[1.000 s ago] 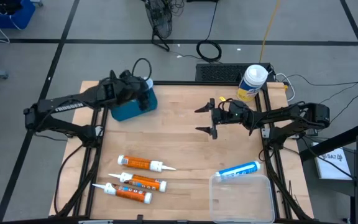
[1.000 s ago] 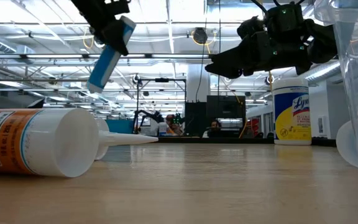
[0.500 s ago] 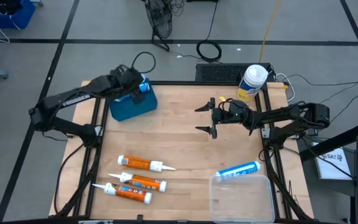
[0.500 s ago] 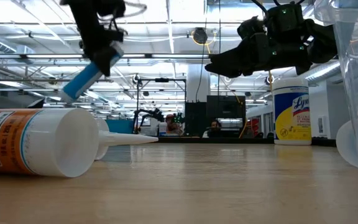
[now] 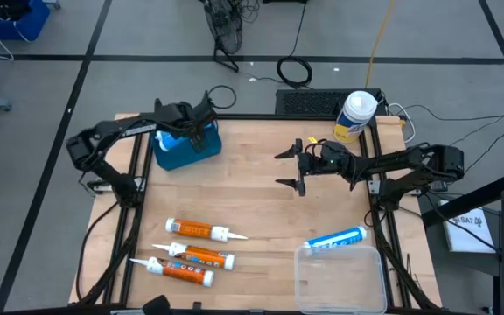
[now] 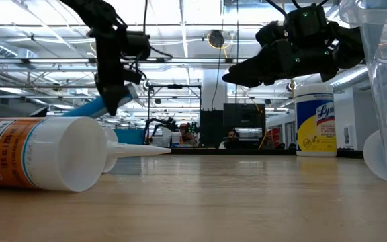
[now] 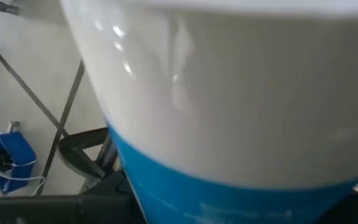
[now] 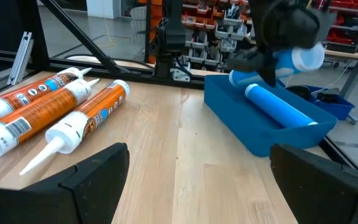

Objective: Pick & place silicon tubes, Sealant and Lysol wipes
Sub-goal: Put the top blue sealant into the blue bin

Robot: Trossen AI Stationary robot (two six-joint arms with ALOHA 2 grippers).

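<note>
Since a second ago: my left arm has swung its blue tube down from mid-air into the blue bin; my right arm has not shifted.

High view
- Landmark: blue bin (image 5: pixel 185 150), at the table's far left corner.
- My left gripper (image 5: pixel 188 129): over the bin's far edge, gripping a blue tube.
- My right gripper (image 5: pixel 297 166): well right of the bin, fingers spread wide, nothing between them.
- Lysol wipes (image 5: pixel 355 116): upright, far right of the bin, beyond my right arm, at the table's back edge.
- Orange tubes (image 5: pixel 196 250): three, lying near the front edge, well forward of the bin.
- Blue-and-white tube (image 5: pixel 338 239): lying far from the bin, just beside the clear tray (image 5: pixel 340 280).

Low view
- Blue tube (image 6: pixel 94 107): tilted, below my left gripper.
- Wipes canister: standing under my right arm.

Left wrist view
- Blue tube's white end and blue body fill the frame.

Right wrist view
- Bin holds a lying blue tube (image 8: pixel 278 106); another, white-capped, sits under my left gripper.
</note>
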